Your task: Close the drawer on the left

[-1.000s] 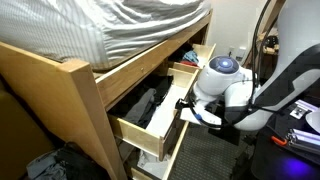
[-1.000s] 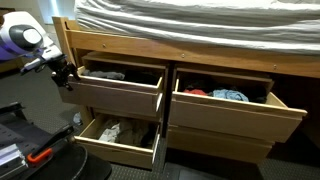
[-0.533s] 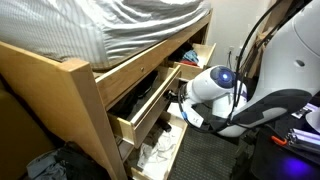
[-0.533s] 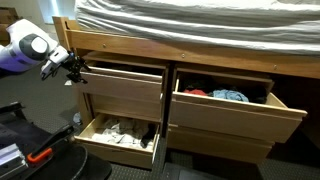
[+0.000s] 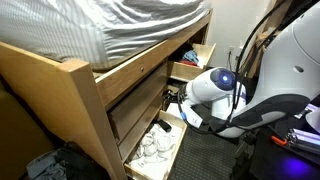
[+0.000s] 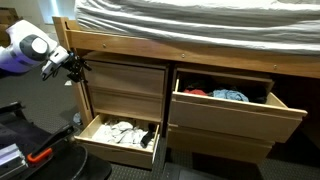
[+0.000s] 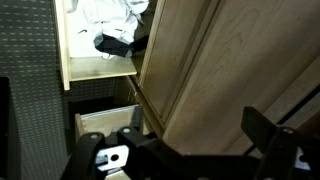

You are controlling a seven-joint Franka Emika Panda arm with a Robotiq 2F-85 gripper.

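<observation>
Wrist view: gripper (image 7: pixel 175 135) at bottom edge, two fingers (image 7: pixel 100 158) spread wide, nothing between them, released. Just past the fingers is the flat front of the drawer (image 7: pixel 200 60), pale wood, running diagonally. I can't tell if the fingers touch it. Beyond it the sock drawer (image 7: pixel 100 70) is pulled out, with white socks (image 7: pixel 110 12) and a black item (image 7: pixel 112 45) inside. Grey carpet (image 7: pixel 30 60) sits left of it.

In an exterior view the gripper (image 6: pixel 75 68) sits at the left edge of the drawer (image 6: pixel 125 78), at the bed-frame corner. The drawer is upper left under the bed, pushed in, front flush with the frame, contents hidden. The sock drawer (image 6: pixel 115 150) directly below sticks out toward the camera, with open floor in front of it. On the right, the small-items drawer (image 6: pixel 235 118) is pulled out, red and blue bits showing at the top. A striped mattress (image 6: pixel 200 20) lies above it all.

In an exterior view along the bed side, the bed post (image 5: pixel 85 110) is nearest, then the drawer (image 5: pixel 135 105) flush with no gap, and the sock drawer (image 5: pixel 168 158) jutting out below. The gripper (image 5: pixel 168 100) is at the drawer's far edge, and the white arm (image 5: pixel 215 90) fills the aisle. The small-items drawer (image 5: pixel 190 72) is open behind the arm. This view shows how far the open drawers project. Only the wrist view shows the finger spread.
</observation>
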